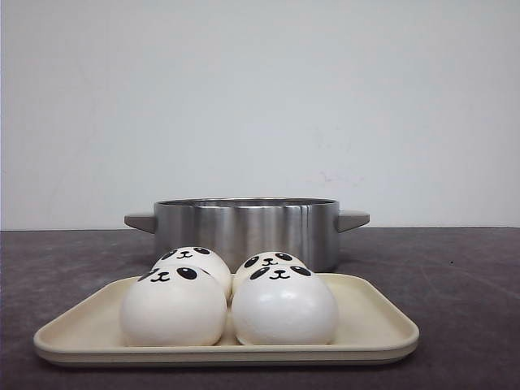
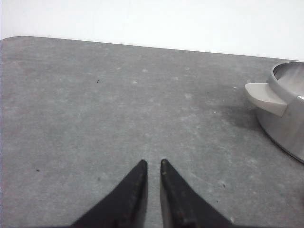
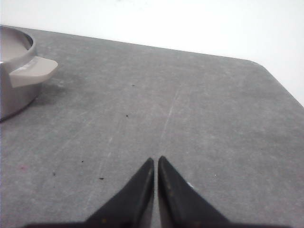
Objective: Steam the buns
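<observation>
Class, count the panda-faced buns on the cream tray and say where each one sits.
4. Front-left bun and front-right bun sit nearest the camera; back-left bun and back-right bun peek out behind them, nearer the steel pot. None seem hidden.

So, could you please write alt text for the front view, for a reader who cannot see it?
Four white panda-faced buns sit in two rows on a cream tray at the near edge of a dark grey table. Behind the tray stands a lidless steel pot with two grey side handles, against a plain white wall. No arm or gripper appears.
</observation>
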Controlling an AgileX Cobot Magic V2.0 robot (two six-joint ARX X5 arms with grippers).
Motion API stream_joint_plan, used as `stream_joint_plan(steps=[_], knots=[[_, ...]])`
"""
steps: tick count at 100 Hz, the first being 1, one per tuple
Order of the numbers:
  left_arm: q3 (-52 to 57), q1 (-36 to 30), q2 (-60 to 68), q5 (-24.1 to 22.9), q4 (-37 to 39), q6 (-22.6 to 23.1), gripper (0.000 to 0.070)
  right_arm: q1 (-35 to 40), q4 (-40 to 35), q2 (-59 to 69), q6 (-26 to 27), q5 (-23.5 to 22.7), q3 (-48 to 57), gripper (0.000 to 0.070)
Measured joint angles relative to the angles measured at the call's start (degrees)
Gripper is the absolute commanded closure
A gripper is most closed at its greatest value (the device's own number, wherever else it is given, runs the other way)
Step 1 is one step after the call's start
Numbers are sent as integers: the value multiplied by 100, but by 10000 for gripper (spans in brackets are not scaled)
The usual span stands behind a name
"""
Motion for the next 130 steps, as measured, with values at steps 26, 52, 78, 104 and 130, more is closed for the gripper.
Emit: stream_joint_plan(steps=[26,52,78,104,130], knots=[[0,0,0,2,0,0,700,0,4,0,0,-2,0,693],[0,0,0,2,0,0,700,2,966,0,11,-4,-4,693],[2,-2,0,551,26,-1307,700,2,2334,0,911,-140,-4,693],[173,-2,0,2083,-96,-2658,700,2,3486,0,2953,-1453,0,693],[713,-2,0,2487,-79,-2817,700,7,5353,0,4741,-2970,4,694]])
